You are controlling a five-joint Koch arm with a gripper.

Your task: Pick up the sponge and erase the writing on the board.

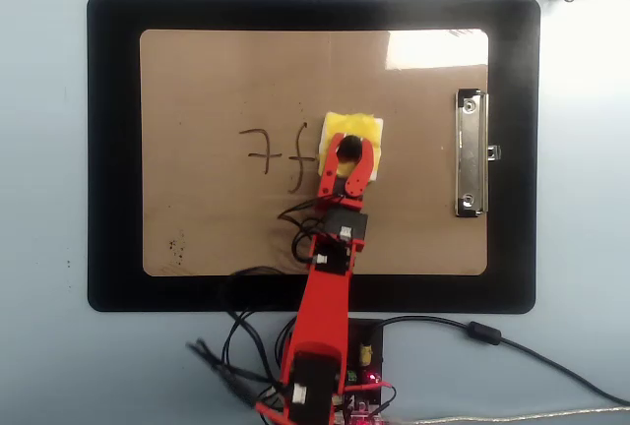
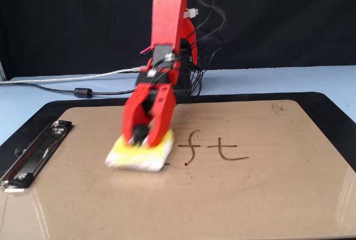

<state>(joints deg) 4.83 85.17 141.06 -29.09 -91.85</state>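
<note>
Jaws (image 1: 346, 151) clamped on sponge (image 1: 362, 130) knob, both views; fixed view: blurred, "ft" writing (image 2: 214, 149) visible.

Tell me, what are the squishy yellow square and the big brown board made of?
The yellow square sponge looks like soft foam: matte, with pale, slightly bulging edges. The tan-brown board looks like smooth pressed hardboard with a glossy finish, since light glares off it, though I can't be sure.

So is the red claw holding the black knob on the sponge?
Touching. In the fixed view the end effector closes around the sponge's black knob; the overhead view shows both jaws hugging it too.
</note>
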